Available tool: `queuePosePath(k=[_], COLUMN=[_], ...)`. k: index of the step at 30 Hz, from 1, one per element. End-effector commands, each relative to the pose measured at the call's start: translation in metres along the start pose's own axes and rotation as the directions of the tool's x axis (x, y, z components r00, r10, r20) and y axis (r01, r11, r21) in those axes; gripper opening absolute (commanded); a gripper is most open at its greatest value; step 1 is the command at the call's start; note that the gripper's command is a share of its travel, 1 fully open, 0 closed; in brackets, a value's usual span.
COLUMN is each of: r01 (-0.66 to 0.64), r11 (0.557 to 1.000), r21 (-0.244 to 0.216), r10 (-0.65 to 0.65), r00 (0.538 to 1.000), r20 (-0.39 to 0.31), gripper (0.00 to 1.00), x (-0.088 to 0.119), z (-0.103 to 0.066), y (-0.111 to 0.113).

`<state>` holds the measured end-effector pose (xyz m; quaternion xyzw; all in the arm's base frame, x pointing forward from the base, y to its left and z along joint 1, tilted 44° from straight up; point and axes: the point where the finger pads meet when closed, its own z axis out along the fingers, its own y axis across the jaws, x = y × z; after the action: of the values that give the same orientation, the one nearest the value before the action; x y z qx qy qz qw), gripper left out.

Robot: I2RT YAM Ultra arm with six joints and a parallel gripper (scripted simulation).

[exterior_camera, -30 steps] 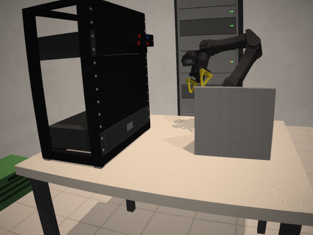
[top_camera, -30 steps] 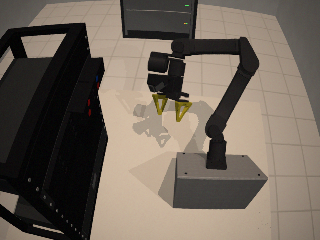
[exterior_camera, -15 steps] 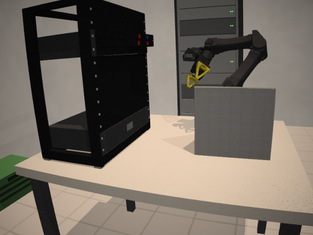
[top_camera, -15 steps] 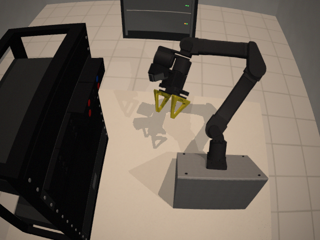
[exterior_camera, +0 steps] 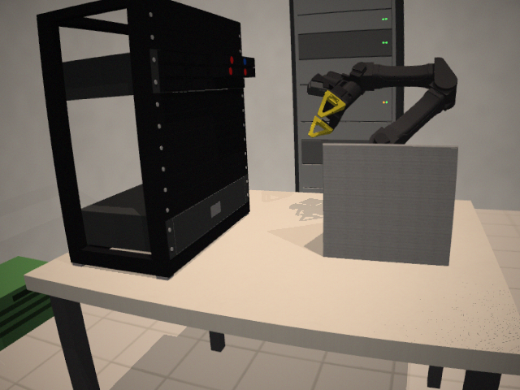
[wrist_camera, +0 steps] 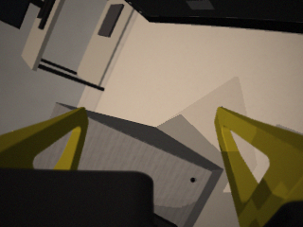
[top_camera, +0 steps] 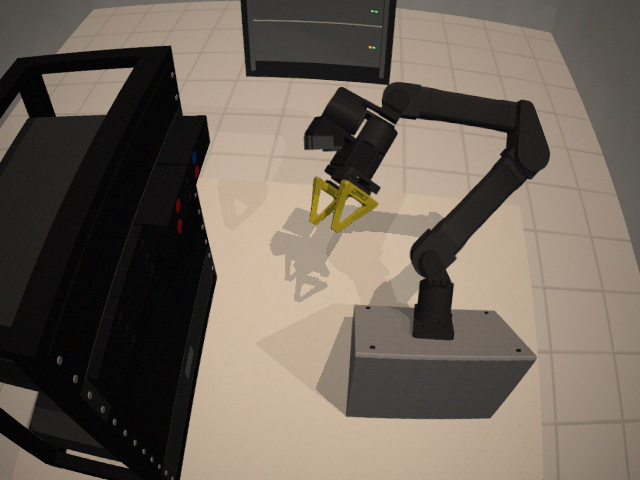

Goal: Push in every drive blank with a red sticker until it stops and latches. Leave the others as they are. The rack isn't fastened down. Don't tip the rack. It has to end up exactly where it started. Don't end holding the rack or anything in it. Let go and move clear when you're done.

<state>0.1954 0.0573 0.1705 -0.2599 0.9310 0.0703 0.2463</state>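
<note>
On the table, upright rack (top_camera: 155, 72) (exterior_camera: 140, 138) (wrist_camera: 227, 23).

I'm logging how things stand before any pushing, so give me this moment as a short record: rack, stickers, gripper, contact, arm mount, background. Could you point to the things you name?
rack: black open-frame rack (top_camera: 155, 56) (exterior_camera: 136, 126), upright on the table (exterior_camera: 293, 289)
red stickers: three in sight, near the rack's top
blue sticker: one (top_camera: 194, 157) (exterior_camera: 244, 61), directly above a red one (top_camera: 196, 171) (exterior_camera: 244, 71)
gripper: yellow-fingered gripper (top_camera: 324, 226) (exterior_camera: 314, 126) (wrist_camera: 151, 113), open, nothing held
contact: gripper apart from rack
arm mount: grey box (top_camera: 439, 387) (exterior_camera: 390, 205) (wrist_camera: 142, 161)
background: equipment cabinet with small lights (top_camera: 315, 46) (exterior_camera: 346, 71)
</note>
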Motion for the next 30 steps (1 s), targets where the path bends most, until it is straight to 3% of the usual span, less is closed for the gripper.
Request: queuePosePath(k=[1, 10, 16, 22, 30], r01=[-0.075, -0.197, -0.234, -0.314, -0.382], r11=[0.997, 0.98, 0.971, 0.946, 0.916], r21=[-0.006, -0.034, -0.048, -0.087, -0.12], r10=[0.075, 0.199, 0.237, 0.321, 0.391], r00=[0.99, 0.943, 0.919, 0.854, 0.788], r20=[0.121, 0.268, 0.314, 0.41, 0.476], gripper=[1.0, 1.0, 1.0, 1.0, 1.0], x=[-0.018, -0.036, -0.042, -0.056, -0.067], z=[0.002, 0.003, 0.003, 0.004, 0.009], y=[0.011, 0.027, 0.033, 0.045, 0.056])
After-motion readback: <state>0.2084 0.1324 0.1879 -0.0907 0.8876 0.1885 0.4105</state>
